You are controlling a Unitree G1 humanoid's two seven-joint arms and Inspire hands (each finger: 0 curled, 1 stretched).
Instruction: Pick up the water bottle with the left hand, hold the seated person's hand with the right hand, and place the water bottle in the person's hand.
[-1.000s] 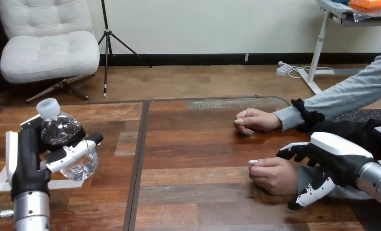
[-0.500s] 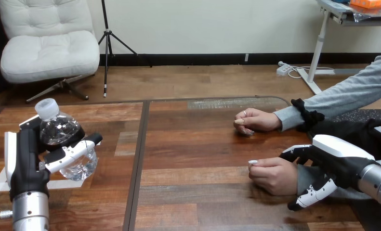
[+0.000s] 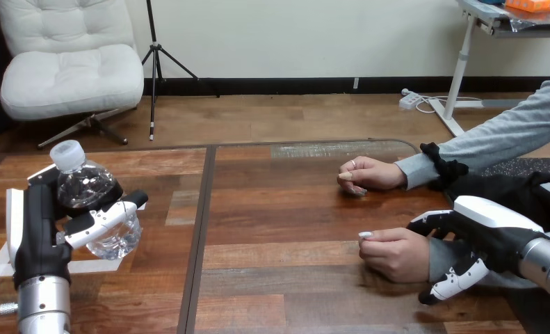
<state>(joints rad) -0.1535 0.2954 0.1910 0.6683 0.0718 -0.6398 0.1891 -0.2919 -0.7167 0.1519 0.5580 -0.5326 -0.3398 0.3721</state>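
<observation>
A clear water bottle [image 3: 90, 189] with a white cap is at the left of the head view, leaning a little to the left. My left hand [image 3: 38, 238] is shut on it, thumb across its front and fingers behind. At the lower right the person's nearer hand [image 3: 394, 252] rests as a loose fist on the table. My right hand [image 3: 496, 227] is at that hand's wrist, fingers above the grey sleeve and thumb below it. Its fingers are spread and do not clamp the wrist.
The person's farther hand [image 3: 369, 174] lies on the wooden table [image 3: 279, 209] towards the back right, its grey sleeve running off the right edge. White tape [image 3: 1, 268] marks the table near my left arm. A dark seam runs front to back left of the middle.
My right hand has drawn back slightly to the right along the person's wrist. The left hand and bottle have stayed in place. The person's hands have not moved.
</observation>
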